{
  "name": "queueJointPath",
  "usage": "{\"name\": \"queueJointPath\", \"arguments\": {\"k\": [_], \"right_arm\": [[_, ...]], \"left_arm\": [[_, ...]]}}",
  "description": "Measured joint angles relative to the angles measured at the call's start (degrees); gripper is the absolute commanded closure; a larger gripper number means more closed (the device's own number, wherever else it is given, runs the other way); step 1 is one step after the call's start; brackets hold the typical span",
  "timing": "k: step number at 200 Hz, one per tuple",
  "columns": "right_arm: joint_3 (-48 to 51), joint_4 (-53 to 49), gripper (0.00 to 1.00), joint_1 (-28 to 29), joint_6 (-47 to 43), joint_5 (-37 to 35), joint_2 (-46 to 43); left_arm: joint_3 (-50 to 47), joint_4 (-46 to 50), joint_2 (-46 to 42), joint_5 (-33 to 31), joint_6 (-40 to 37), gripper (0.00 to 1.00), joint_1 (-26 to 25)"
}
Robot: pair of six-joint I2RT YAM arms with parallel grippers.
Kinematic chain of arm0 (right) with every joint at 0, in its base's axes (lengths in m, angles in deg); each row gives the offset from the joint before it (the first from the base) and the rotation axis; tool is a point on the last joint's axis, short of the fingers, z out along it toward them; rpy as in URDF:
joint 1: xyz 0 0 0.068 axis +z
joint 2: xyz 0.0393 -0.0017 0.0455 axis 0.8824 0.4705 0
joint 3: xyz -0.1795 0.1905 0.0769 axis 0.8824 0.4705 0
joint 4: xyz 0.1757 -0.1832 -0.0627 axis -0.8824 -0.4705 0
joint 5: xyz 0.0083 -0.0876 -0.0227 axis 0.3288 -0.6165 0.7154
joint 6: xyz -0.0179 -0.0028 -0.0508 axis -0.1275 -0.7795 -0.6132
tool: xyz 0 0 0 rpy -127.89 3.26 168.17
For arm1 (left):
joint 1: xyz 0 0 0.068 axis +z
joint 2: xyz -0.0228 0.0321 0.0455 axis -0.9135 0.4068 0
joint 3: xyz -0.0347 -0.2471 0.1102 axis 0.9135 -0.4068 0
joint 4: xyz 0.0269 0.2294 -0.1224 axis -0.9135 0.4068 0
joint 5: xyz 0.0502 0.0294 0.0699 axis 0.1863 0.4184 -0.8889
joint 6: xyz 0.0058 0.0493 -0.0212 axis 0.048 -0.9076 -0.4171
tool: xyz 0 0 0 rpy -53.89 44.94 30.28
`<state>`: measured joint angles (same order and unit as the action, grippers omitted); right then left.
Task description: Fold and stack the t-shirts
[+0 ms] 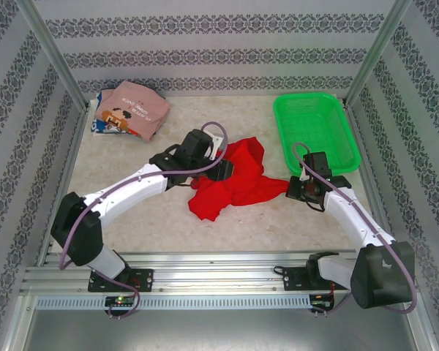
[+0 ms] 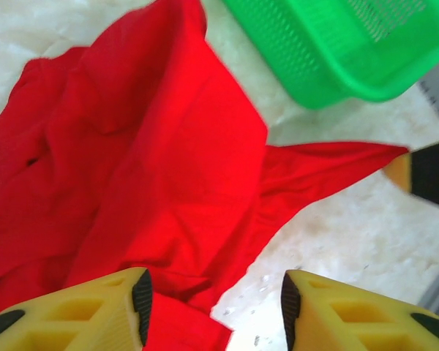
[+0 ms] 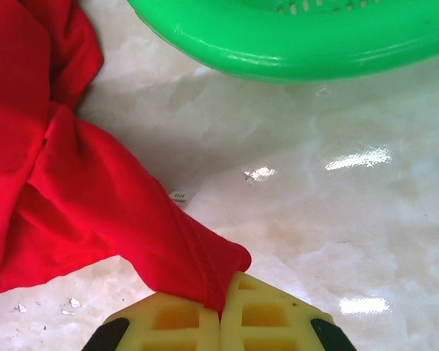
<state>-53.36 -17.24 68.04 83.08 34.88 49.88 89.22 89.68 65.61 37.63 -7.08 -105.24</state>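
Observation:
A plain red t-shirt (image 1: 230,183) lies crumpled mid-table. My left gripper (image 1: 221,170) hovers over its left part; in the left wrist view its yellow fingers (image 2: 110,307) stand open (image 2: 216,307) above the shirt's edge (image 2: 146,168) and bare table, holding nothing. My right gripper (image 1: 296,189) is shut (image 3: 221,311) on a stretched corner of the red t-shirt (image 3: 73,197), whose small white label (image 3: 180,197) peeks out beneath. A dusty-pink printed t-shirt (image 1: 135,108) lies folded at the back left on top of a white-blue one (image 1: 101,126).
A green mesh basket (image 1: 314,131) stands at the back right, close behind my right gripper; its rim (image 3: 300,44) shows just beyond the held corner. Patterned walls and metal posts enclose the marbled table (image 1: 168,216).

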Motion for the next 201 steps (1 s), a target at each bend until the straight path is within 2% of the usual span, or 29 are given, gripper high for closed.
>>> {"name": "queueJointPath", "arguments": {"k": [28,119,201], "right_arm": [[0.04,0.00,1.00,0.00,0.00,0.02,0.00],[0.37,0.07,1.00,0.00,0.00,0.04,-0.02],[1.18,0.66,1.00,0.00,0.00,0.11,-0.02]], "left_arm": [[0.09,3.17,4.68,0.66,-3.48,0.56,0.00],[0.90,4.90,11.28,1.42,-5.81,0.55,0.37],[0.92,5.53,10.69,-2.69,-6.23,0.52,0.33]]}}
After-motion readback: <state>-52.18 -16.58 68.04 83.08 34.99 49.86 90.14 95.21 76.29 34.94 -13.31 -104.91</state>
